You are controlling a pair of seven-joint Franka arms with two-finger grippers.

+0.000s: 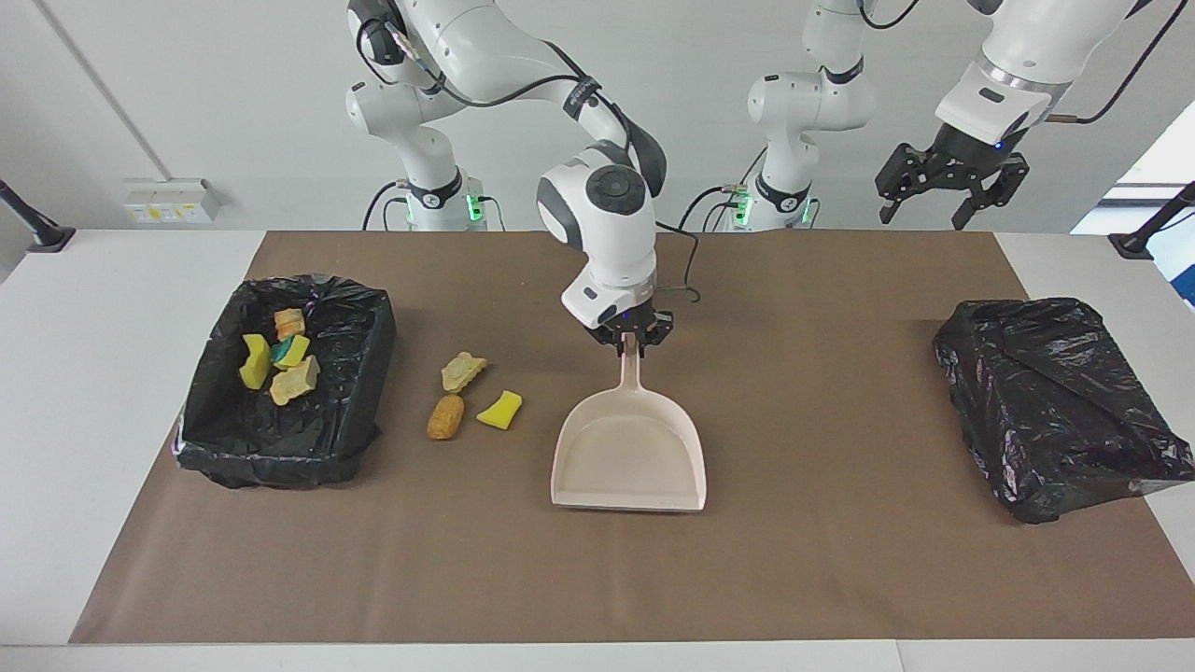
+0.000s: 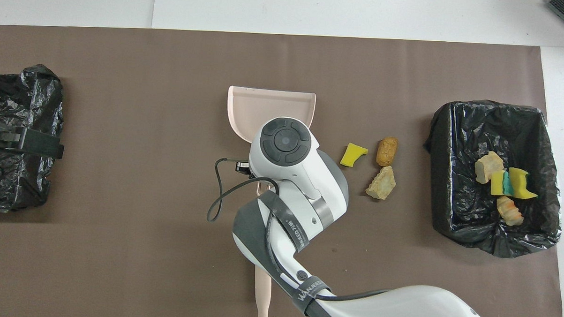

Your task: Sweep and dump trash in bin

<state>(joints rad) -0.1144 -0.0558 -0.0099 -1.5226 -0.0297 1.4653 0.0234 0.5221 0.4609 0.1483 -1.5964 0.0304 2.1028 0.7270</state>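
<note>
Right claw (image 1: 635, 342) at frame centre, closed on the handle of the beige dustpan (image 1: 630, 459), pan just above the brown mat (image 1: 822, 560) of the tabletop (image 1: 93, 373). Three trash scraps (image 1: 464, 371) loose on the mat just beside the pan, toward the lined bin (image 1: 364, 373) at left of the facing view. Four more scraps (image 1: 295, 379), seemingly, inside that bin. Left claw (image 1: 943, 191) up high at upper right, waiting, fingers spread wide, holding nothing, above a black bag (image 1: 1055, 401).
</note>
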